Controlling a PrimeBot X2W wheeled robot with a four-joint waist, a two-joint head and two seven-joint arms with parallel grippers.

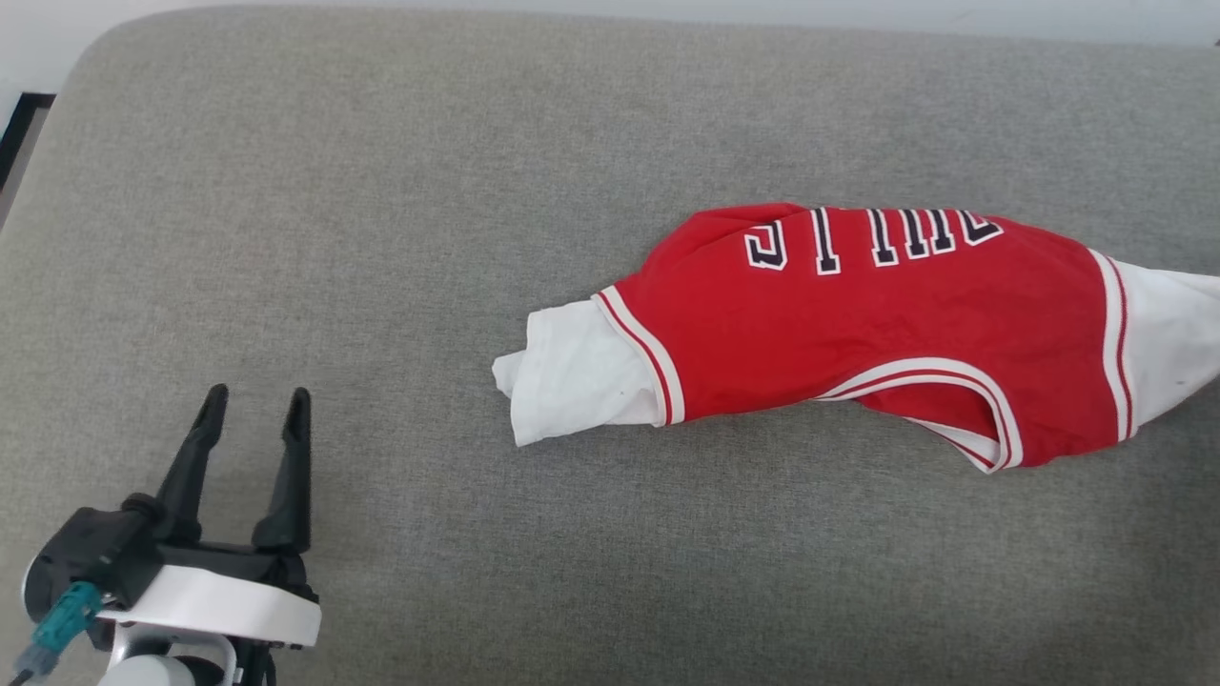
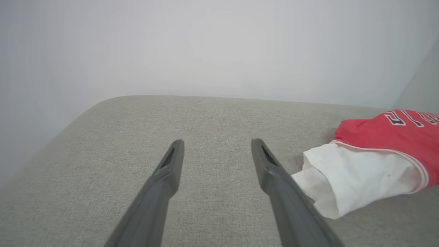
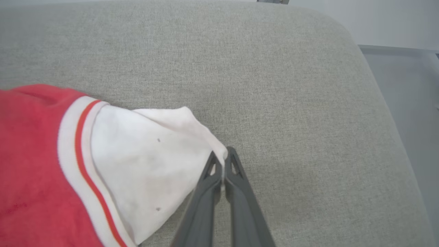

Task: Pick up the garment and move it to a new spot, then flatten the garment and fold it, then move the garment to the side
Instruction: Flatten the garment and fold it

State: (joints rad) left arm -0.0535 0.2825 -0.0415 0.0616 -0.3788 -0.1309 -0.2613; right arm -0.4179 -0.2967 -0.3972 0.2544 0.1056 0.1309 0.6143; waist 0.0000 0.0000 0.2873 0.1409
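Observation:
The garment (image 1: 858, 324) is a red shirt with white sleeves, striped trim and white-edged dark letters, lying bunched on the grey cushion at the right. In the right wrist view my right gripper (image 3: 223, 158) is shut on the tip of the garment's (image 3: 31, 164) white sleeve (image 3: 147, 164), which is pulled to a point between the fingers. My left gripper (image 1: 255, 408) stands open at the lower left, over bare cushion, well left of the other white sleeve (image 1: 572, 376). From the left wrist that gripper (image 2: 216, 145) holds nothing, and the garment (image 2: 387, 137) lies to its right.
The grey fabric cushion (image 1: 381, 238) bears everything; its rounded back-left corner (image 1: 105, 48) and right edge (image 3: 384, 103) drop to pale floor. A pale wall (image 2: 219, 44) rises behind. Open cushion stretches left of and in front of the shirt.

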